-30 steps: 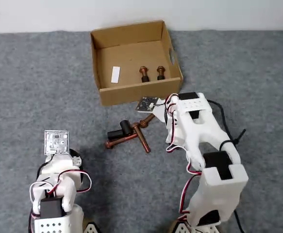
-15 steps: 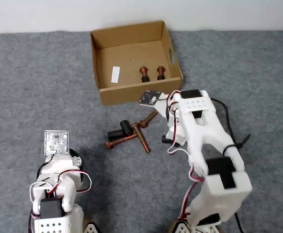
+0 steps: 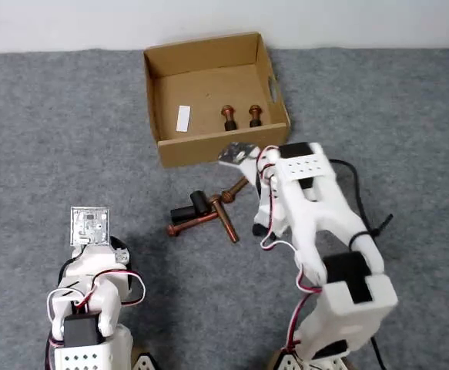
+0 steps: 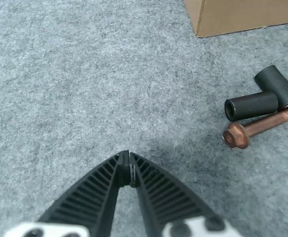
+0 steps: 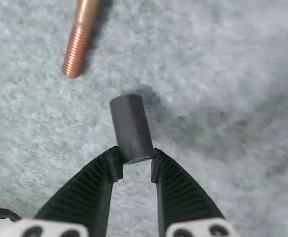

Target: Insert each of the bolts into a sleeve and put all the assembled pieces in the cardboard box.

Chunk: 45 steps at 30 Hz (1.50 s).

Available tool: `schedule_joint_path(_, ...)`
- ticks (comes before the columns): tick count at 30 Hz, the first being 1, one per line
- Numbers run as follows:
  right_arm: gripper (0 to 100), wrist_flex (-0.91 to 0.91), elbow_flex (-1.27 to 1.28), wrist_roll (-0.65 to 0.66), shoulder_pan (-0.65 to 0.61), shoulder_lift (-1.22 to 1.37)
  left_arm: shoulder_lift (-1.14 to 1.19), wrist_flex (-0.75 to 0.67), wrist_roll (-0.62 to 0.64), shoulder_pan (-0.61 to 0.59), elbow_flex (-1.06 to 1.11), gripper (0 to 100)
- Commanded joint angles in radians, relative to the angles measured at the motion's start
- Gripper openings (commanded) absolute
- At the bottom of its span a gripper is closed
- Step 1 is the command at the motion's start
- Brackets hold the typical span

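My right gripper (image 5: 134, 160) is shut on the end of a short black sleeve (image 5: 130, 128), which sticks out over the grey carpet. A copper bolt's threaded end (image 5: 79, 42) lies just beyond it. In the high view this sleeve (image 3: 259, 229) shows as a dark bit under the right arm. To its left lie three loose bolts (image 3: 224, 218) and two black sleeves (image 3: 189, 208). The cardboard box (image 3: 165, 85) holds two assembled pieces (image 3: 229, 117). My left gripper (image 4: 129, 168) is shut on nothing, low over bare carpet, with the sleeves (image 4: 252, 105) and a bolt (image 4: 262, 126) off to its side.
A white label (image 3: 182, 118) lies on the box floor. The box's front wall (image 3: 209, 149) stands just behind the loose parts. Open carpet stretches to the left and right of the arms.
The right arm has shifted slightly left and back from the box with the sleeve in its fingers. The left arm and the loose parts have kept still.
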Motion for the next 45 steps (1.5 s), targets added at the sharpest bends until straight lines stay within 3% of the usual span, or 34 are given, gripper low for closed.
schedule_joint_path(1,8.7,0.019,-0.025,-0.015,-0.035,0.021,-0.009,0.003,-0.006,0.0,-0.005,0)
schedule_joint_path(6,21.8,0.056,-0.064,-0.017,-0.05,0.042,-0.009,0.003,-0.006,0.0,-0.005,0)
schedule_joint_path(21,18.2,0.056,-0.087,-0.012,-0.087,0.166,-0.009,0.005,-0.006,-0.005,-0.005,0)
schedule_joint_path(23,15.7,0.068,-0.087,-0.014,-0.087,0.189,-0.009,0.005,-0.006,-0.005,-0.005,0)
schedule_joint_path(27,0.0,0.11,-0.091,-0.017,-0.091,0.199,-0.009,0.006,-0.006,-0.005,-0.005,0)
schedule_joint_path(33,0.9,0.268,-0.187,-0.023,-0.084,0.099,-0.009,0.003,-0.006,0.0,-0.005,0)
schedule_joint_path(38,0.9,0.432,-0.276,-0.115,-0.085,-0.01,-0.009,0.005,-0.006,0.002,-0.005,0)
schedule_joint_path(45,0.9,0.437,-0.21,-0.304,-0.035,-0.292,-0.008,0.008,-0.006,0.002,-0.005,0)
